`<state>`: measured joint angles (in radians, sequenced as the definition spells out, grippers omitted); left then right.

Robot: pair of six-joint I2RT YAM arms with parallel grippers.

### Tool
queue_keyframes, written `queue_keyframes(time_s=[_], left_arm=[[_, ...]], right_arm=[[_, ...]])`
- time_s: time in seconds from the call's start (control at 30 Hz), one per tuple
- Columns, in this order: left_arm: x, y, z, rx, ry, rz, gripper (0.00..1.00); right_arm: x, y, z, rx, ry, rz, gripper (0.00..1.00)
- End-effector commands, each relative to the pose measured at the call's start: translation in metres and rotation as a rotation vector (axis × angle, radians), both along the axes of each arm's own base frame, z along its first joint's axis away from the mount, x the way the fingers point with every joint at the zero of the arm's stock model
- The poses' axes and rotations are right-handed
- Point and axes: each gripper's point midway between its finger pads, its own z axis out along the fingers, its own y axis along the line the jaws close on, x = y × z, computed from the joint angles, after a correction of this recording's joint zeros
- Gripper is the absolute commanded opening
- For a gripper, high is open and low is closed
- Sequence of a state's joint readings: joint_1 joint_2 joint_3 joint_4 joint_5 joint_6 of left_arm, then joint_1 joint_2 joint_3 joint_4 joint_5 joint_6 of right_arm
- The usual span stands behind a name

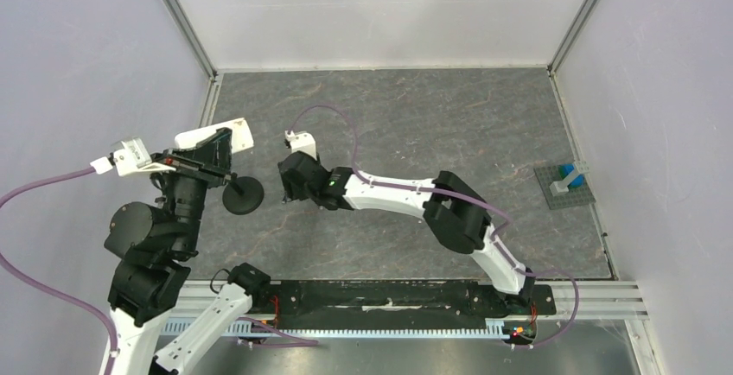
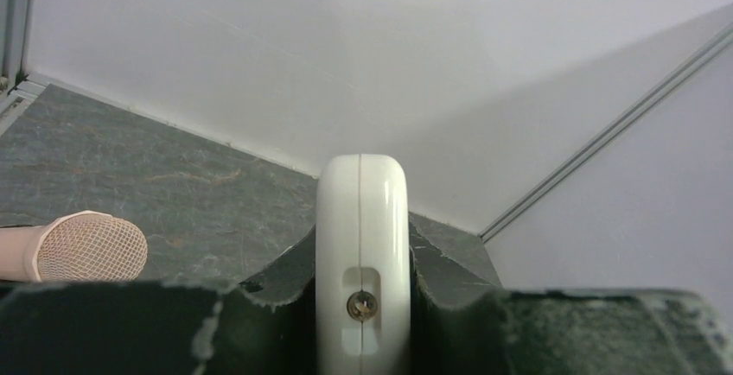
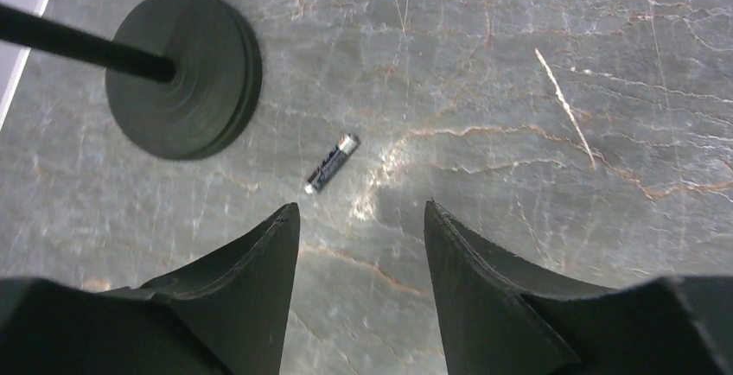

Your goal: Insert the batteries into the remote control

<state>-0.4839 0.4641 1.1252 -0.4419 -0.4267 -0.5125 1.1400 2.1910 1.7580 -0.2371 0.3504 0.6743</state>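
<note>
My left gripper (image 1: 210, 157) is shut on the white remote control (image 1: 216, 136) and holds it edge-up above the table at the left. In the left wrist view the remote's narrow end (image 2: 361, 211), with a small screw, sits between the pads (image 2: 449, 258). My right gripper (image 1: 288, 183) is open and empty, low over the table. In the right wrist view one small dark battery (image 3: 331, 163) lies flat just beyond the open gripper (image 3: 361, 209), nearer its left fingertip. The other battery is out of view.
A black round base with a thin rod (image 1: 243, 195) stands between the two grippers and shows in the right wrist view (image 3: 183, 73) left of the battery. A pale pink mesh-headed object (image 2: 82, 247) lies at left. A grey plate with a blue piece (image 1: 566, 185) sits far right.
</note>
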Motion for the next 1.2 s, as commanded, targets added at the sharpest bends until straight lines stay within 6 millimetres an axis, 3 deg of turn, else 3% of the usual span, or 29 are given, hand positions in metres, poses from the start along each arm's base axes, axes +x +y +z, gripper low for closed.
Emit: queue_keyframes(time_s=[0.0, 0.23, 0.6, 1.03, 1.17], left_arm=[[-0.014, 0.013, 0.025, -0.088, -0.090, 0.029, 0.02], [-0.030, 0.018, 0.017, -0.106, -0.077, 0.006, 0.02], [-0.056, 0.039, 0.012, -0.131, -0.084, 0.043, 0.02], [-0.056, 0.039, 0.003, -0.127, -0.058, 0.045, 0.02], [-0.055, 0.040, 0.002, -0.119, -0.055, 0.052, 0.02]], right_arm=[[0.010, 0.011, -0.003, -0.027, -0.083, -0.158, 0.56], [0.005, 0.033, -0.025, -0.067, -0.193, -0.175, 0.55], [0.007, 0.041, -0.051, -0.034, -0.200, -0.207, 0.60], [0.010, 0.057, -0.063, -0.033, -0.245, -0.124, 0.67], [0.009, 0.061, -0.068, -0.042, -0.251, -0.095, 0.60]])
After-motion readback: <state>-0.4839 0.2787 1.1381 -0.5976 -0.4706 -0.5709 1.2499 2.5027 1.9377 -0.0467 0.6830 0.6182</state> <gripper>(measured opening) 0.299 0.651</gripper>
